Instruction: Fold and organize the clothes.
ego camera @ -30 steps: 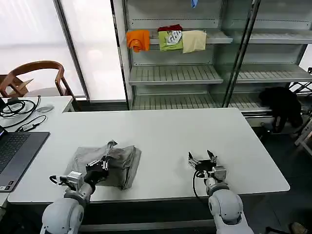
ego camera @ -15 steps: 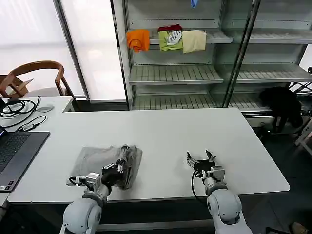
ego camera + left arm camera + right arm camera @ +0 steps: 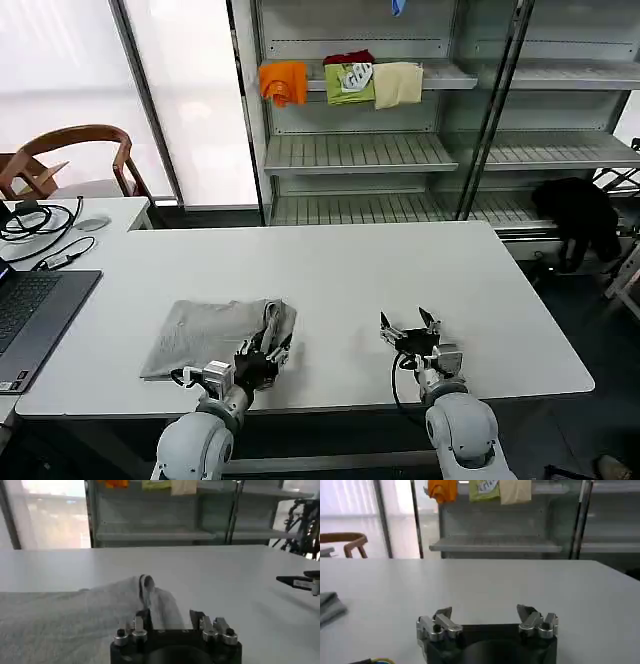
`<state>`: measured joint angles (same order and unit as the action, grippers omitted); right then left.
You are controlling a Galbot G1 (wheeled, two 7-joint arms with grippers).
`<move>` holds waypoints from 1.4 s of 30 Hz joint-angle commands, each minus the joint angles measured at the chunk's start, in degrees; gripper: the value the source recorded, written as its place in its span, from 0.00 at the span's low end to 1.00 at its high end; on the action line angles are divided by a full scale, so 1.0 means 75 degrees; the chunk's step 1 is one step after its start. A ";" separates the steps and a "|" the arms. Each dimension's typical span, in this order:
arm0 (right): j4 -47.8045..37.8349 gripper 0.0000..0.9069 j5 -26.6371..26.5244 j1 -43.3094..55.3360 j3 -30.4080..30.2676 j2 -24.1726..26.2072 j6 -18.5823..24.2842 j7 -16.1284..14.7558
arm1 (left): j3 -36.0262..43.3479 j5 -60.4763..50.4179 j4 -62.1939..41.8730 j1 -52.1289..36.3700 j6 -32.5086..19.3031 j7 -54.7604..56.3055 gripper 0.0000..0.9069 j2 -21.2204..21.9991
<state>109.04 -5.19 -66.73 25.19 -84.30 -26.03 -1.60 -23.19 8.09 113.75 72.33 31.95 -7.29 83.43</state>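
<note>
- Shirt (image 3: 215, 335) lies long side across the table (image 3: 400, 270), just ahead of left gripper (image 3: 262, 357).
- Left fingers spread, holding nothing, at its right fold.
- Right gripper (image 3: 411, 335) open, empty, well apart.

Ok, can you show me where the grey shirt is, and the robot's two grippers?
grey shirt (image 3: 205, 333): head view, middle of folded cloth.
left gripper (image 3: 268, 357): head view, between fingertips, at shirt's edge.
right gripper (image 3: 407, 325): head view, between open fingertips.

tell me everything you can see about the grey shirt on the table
The grey shirt is soft, light grey fabric, folded into a rough flat rectangle on the white table near its front edge, left of centre. Its right edge bunches up into a raised fold. The left gripper sits at that edge, jaws open around the bunched fabric.
</note>
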 commanded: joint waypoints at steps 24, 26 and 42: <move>0.0845 1.00 0.0181 -0.0058 -0.0259 -0.0007 0.0509 -0.0353 | -0.3870 0.1602 -0.1376 -0.0090 -0.0666 -0.1235 1.00 -0.1738; 0.0853 1.00 0.0181 -0.0071 -0.0241 0.0002 0.0494 -0.0354 | -0.3794 0.1645 -0.1383 -0.0129 -0.0595 -0.1238 1.00 -0.1693; 0.0750 1.00 -0.0159 -0.0066 -0.0179 -0.0079 0.0310 -0.0251 | -0.3208 0.0766 -0.2216 -0.0306 -0.0931 -0.1324 0.69 -0.1520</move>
<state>114.67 -4.63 -67.33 23.78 -84.80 -22.91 -3.71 -47.89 16.57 99.97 70.28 25.70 -16.88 72.12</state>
